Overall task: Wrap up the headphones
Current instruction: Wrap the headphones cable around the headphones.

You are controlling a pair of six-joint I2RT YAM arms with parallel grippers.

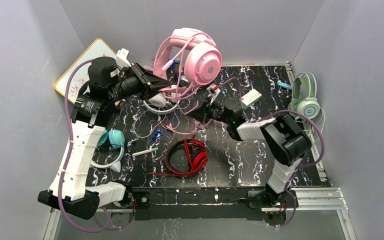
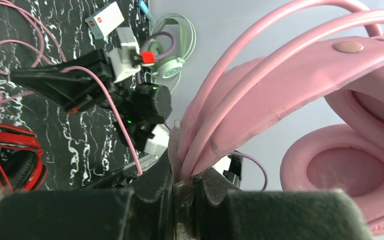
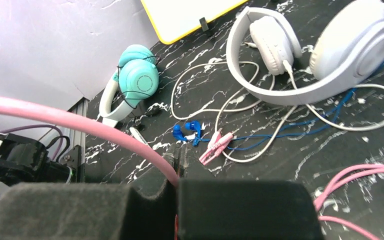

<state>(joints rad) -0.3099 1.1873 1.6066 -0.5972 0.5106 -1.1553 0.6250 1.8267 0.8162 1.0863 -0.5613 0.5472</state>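
Status from my end, near edge outward.

- Red headphones [image 1: 187, 156] are lying near the middle of the table's [image 1: 240, 160] near edge, cord wound around them. Teal headphones [image 1: 114, 139] are sitting at the left edge. Both look wrapped.
- Right claw [image 3: 176, 172] is sitting mid-table, pressed together on the pink cord [image 3: 80, 122].
- Left claw [image 2: 185, 182] is reaching toward the far-left corner, pinching the headband of the pink headphones [image 2: 290, 95]. I'm judging the cups are hanging clear above the far edge.
- White headphones [image 3: 300, 55] are lying just below the left claw. Mint green headphones [image 1: 305, 102] are resting off the far-right corner.

Risks I'm watching:
- Pink slack is looping on the table in among the white cord and a blue cable [image 3: 190, 131]. Winding from here is likely dragging those along, maybe the white set too.
- The cord is thin between the pads, so any tension could be sliding it out.
- The left claw is biting only the band's edge, so cup weight could be twisting it loose.

View differences:
- Left wrist is showing the band seated between the fingers; from the top that contact is lost against dark hardware.
- Right wrist is showing the pink plugs [image 3: 215, 147] lying free beside the blue cable; from the top I'm only getting a tangle.
- Only the top view is giving me both arms and the slack between them.
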